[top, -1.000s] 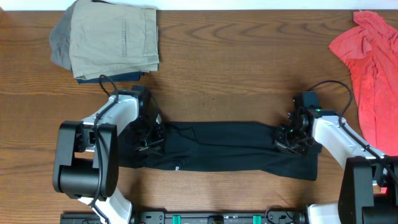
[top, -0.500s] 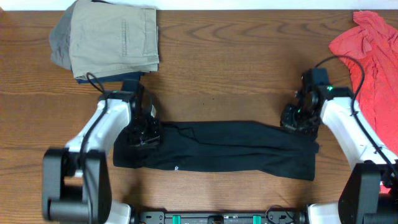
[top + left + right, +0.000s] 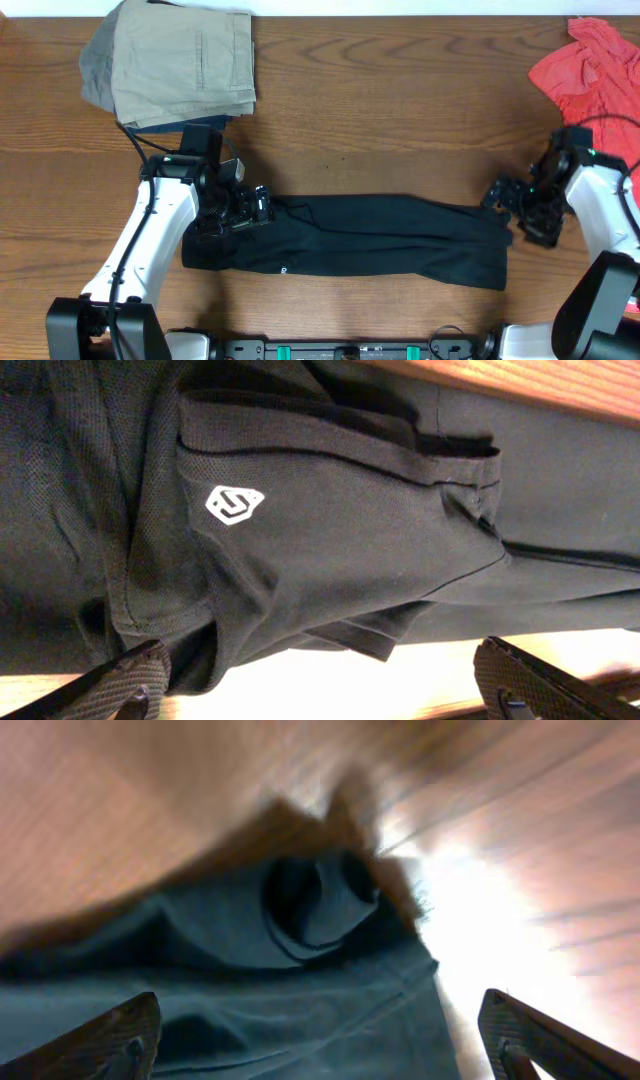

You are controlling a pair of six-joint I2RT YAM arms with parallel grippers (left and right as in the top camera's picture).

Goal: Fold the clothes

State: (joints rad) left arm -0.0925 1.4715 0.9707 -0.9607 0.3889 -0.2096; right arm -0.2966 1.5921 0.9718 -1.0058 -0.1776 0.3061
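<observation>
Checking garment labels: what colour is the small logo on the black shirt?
White logo on the black shirt; clearest in the left wrist view.

A wood-grain tabletop fills the overhead view. In the upper left of the frame sits a stack of folded garments. Uppermost is a khaki garment, folded flat with a stitched seam showing. A grey garment bulges out from under its left side, and a navy garment peeks out along the stack's lower edge. At the upper right, a coral-red shirt lies crumpled and unfolded, running down the right edge of the frame.
</observation>
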